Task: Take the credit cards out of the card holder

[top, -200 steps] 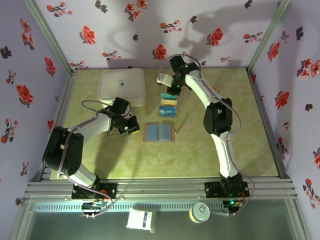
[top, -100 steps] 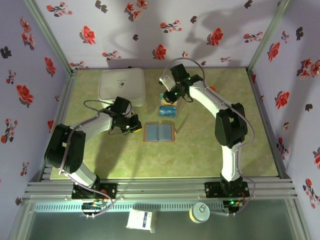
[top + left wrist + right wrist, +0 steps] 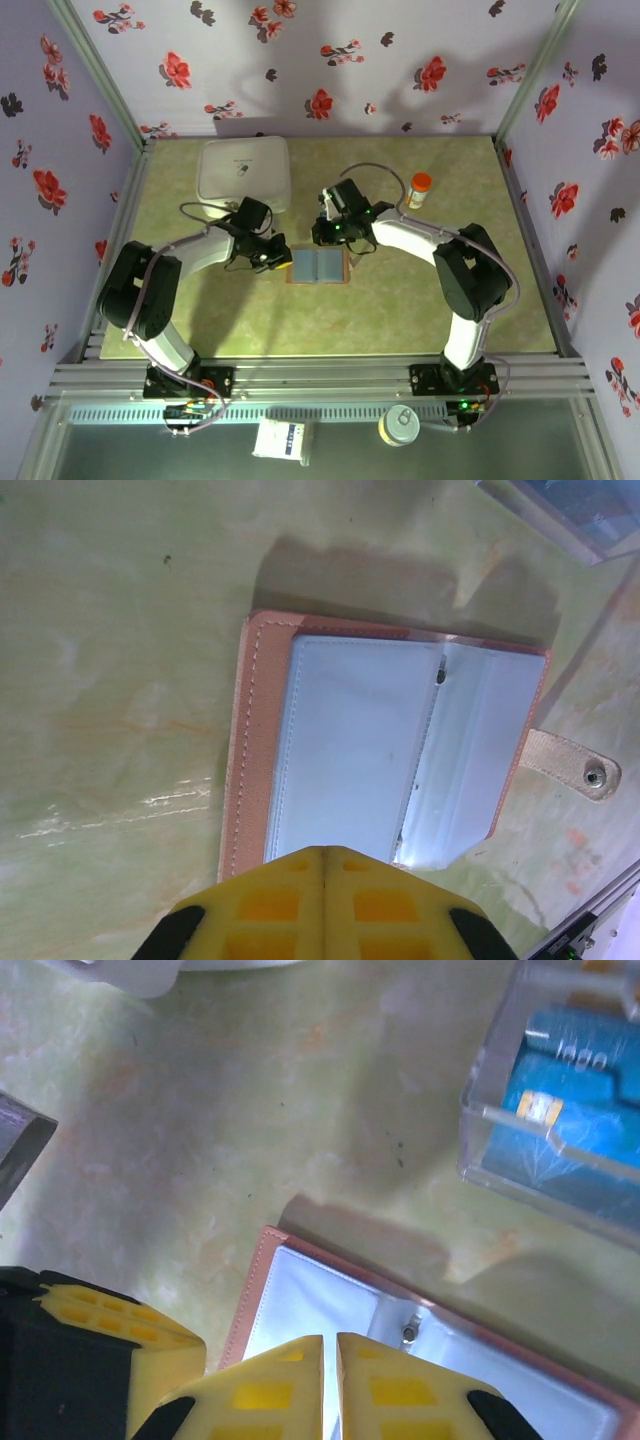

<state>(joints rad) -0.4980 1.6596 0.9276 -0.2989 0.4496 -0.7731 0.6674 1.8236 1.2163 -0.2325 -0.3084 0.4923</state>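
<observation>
The tan leather card holder [image 3: 350, 750], with pale grey-blue sleeves inside, is lying open and flat on the green marbled table [image 3: 120, 680]. The left hand [image 3: 325, 856] is resting fully shut and holding nothing, its yellow tips overlapping the holder's near edge. The right hand [image 3: 330, 1345] is sitting over a sleeve with its jaws pressed almost together; what they grip cannot be told. The blue credit cards [image 3: 575, 1110] are lying in a clear plastic tray [image 3: 488, 1075] near the holder.

White box [image 3: 245, 172], orange-capped bottle [image 3: 419, 189]
</observation>
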